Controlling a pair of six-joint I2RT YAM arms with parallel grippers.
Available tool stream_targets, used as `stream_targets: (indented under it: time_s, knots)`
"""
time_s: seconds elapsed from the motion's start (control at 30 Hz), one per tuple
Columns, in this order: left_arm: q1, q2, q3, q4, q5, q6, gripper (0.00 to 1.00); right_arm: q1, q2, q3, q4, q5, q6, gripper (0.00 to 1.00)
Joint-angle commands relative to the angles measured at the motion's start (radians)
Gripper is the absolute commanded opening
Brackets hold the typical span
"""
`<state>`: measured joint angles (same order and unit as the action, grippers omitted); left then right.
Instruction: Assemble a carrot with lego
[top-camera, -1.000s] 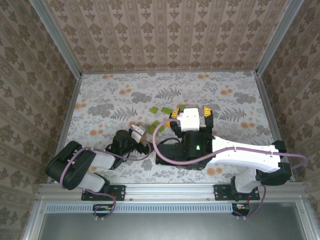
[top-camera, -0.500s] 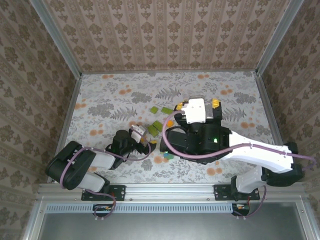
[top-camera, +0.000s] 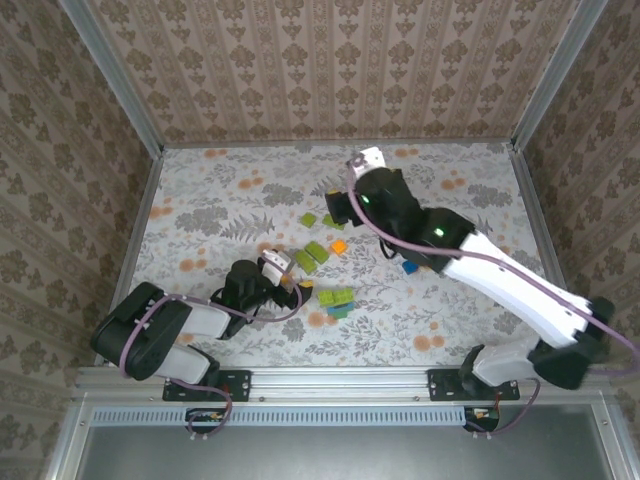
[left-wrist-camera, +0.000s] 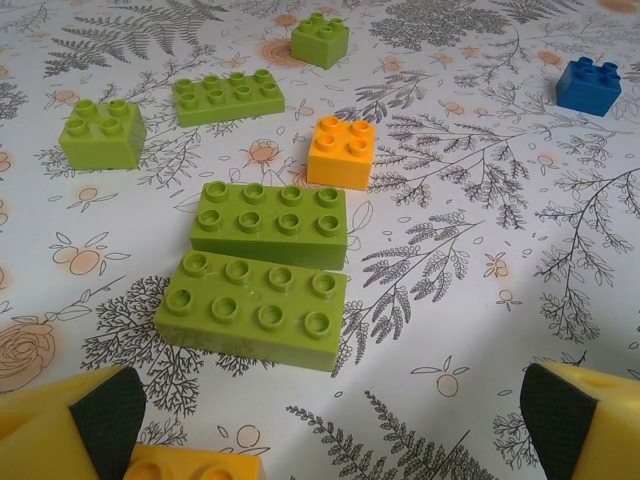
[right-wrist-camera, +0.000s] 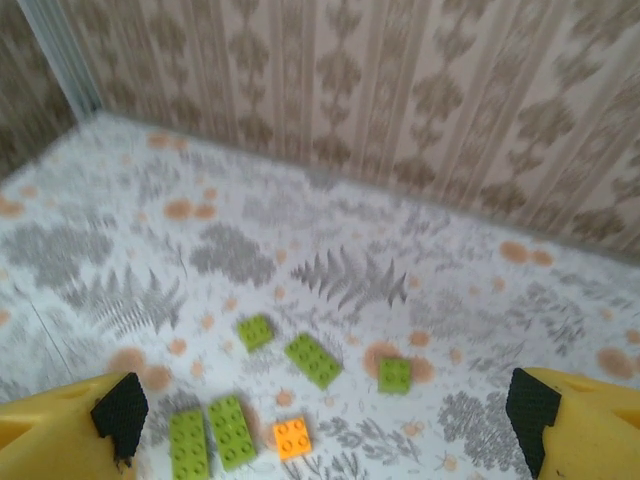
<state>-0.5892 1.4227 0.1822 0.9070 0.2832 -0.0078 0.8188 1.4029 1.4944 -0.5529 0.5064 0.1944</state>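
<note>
**Top external: both grippers wide, carrot lying free on the table**

Top external view. The left gripper (top-camera: 285, 271) sits low, left of lower centre, over the floral table (top-camera: 220, 190). The right arm (top-camera: 500, 280) extends from lower right to upper centre, with the right gripper (top-camera: 338, 205) at the upper edge of the brick scatter. The carrot (top-camera: 335, 300) is a small joined cluster, lime on top with blue at its lower edge. It lies on the table at lower centre, just right of the left gripper, and touches neither gripper. Loose lego (top-camera: 318, 252) lies between the 2 grippers: several lime pieces and 1 orange brick (top-camera: 339, 246). 1 blue brick (top-camera: 410, 266) sits apart to the right.

Left wrist view. Its fingertips (left-wrist-camera: 110, 415) sit at the 2 lower corners, jaws spread wide and holding nothing. Ahead are 2 lime 8-stud bricks (left-wrist-camera: 270, 225) side by side, touching or nearly so. The orange brick is just beyond them and the blue brick is at upper right.

Right wrist view. Its fingertips (right-wrist-camera: 120, 410) sit at the 2 lower corners, jaws wide and empty. Lime pieces and the orange brick lie at lower centre, with the patterned wall (right-wrist-camera: 400, 90) behind.
</note>
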Motion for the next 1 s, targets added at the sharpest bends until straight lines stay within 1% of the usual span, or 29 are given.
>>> stream_targets:
  time_s: [0.0, 0.1, 0.23, 0.33, 0.53, 0.73, 0.97]
  knots:
    - [0.000, -0.034, -0.018, 0.026, 0.005, -0.009, 1.00, -0.119, 0.171, 0.046, -0.111, -0.204, 0.000, 0.94]
    - [-0.001, -0.028, -0.018, 0.029, 0.019, -0.007, 1.00, -0.183, 0.299, 0.086, -0.181, -0.223, 0.066, 0.93]
    - [-0.001, -0.018, -0.014, 0.029, 0.028, -0.003, 1.00, -0.247, 0.397, 0.087, -0.173, -0.259, 0.128, 0.91]
    - [-0.001, -0.015, -0.012, 0.027, 0.034, -0.003, 1.00, -0.281, 0.455, 0.088, -0.142, -0.271, 0.120, 0.91]
    - [-0.001, -0.005, -0.009, 0.028, 0.037, 0.000, 1.00, -0.339, 0.551, 0.111, -0.066, -0.365, 0.053, 0.90]
    - [-0.002, -0.005, -0.006, 0.025, 0.037, 0.003, 1.00, -0.386, 0.670, 0.188, -0.056, -0.438, 0.010, 0.89]
    - [-0.003, 0.008, 0.008, 0.014, 0.046, 0.006, 1.00, -0.429, 0.766, 0.252, -0.054, -0.472, -0.016, 0.88]
